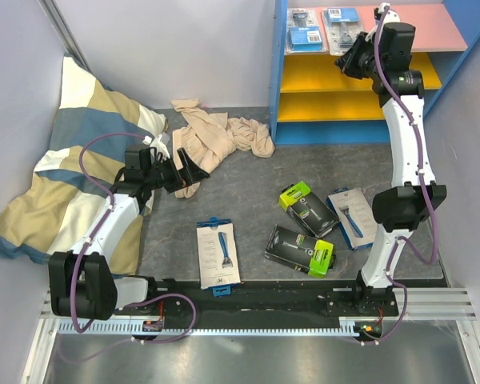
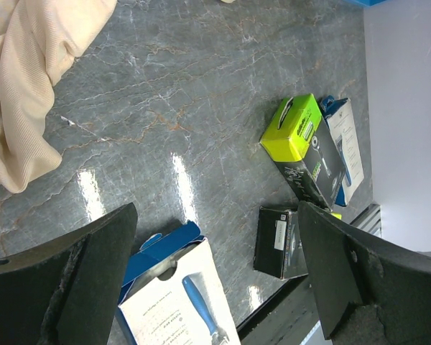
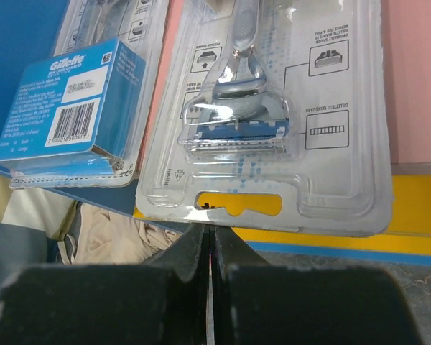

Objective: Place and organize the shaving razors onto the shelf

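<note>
You're looking at 2 blisters lying side by side on the shelf's pink board. The left blister is carrying a blue Gillette card. The right blister is sticking its hang-hole end out past the board's front edge. Your right gripper is hovering just in front of that end, jaws pressed together on nothing, not touching the pack.

The other 4 packs are lying on the table. A white box is sitting near the left arm's base, and a 2nd white box is lying by the right arm. A black box is touching the 2nd white box's left side, w/ a lower black box just in front of it.

Your left gripper is hanging over the table beside the cloth, jaws spread wide, holding nothing. The pillow is leaning in the left corner.
</note>
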Controlling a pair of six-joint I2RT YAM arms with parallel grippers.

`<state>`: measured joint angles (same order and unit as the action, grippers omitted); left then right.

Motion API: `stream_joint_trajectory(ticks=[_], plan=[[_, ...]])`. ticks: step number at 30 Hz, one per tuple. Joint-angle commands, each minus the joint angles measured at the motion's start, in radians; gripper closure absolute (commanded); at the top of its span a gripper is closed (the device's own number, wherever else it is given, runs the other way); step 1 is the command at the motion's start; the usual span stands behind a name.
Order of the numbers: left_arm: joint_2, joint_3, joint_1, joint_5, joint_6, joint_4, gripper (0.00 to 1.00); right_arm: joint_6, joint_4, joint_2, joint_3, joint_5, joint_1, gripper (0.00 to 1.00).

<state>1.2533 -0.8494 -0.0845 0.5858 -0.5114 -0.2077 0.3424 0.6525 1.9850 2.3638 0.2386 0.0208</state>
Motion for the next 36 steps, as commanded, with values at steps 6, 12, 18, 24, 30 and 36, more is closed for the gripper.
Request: stream_joint_trajectory(ticks=[6,12,18,24,30,36], plan=[[0.012,-0.016,0.005,0.019,0.019,0.025,0.00,-0.013,-0.002,0.020,0.042,0.042,-0.010,0.99],[0.002,-0.019,0.003,0.031,0.010,0.024,0.00,-0.042,-0.023,-0.107,-0.179,0.042,0.024,0.98],[-0.009,-0.020,-0.001,0.016,0.016,-0.007,0.00,-0.045,-0.131,-0.334,-0.584,-0.016,0.088,0.93],[-0.041,0.009,-0.014,-0.010,0.011,-0.027,0.00,-0.045,-0.182,-0.477,-0.879,-0.047,0.140,0.83],[-0.095,0.081,-0.050,-0.115,-0.039,-0.104,0.00,-0.045,-0.194,-0.538,-1.047,-0.058,0.263,0.65],[-0.209,0.212,-0.092,-0.239,-0.119,-0.157,0.00,-0.022,-0.209,-0.558,-1.169,-0.088,0.427,0.55]])
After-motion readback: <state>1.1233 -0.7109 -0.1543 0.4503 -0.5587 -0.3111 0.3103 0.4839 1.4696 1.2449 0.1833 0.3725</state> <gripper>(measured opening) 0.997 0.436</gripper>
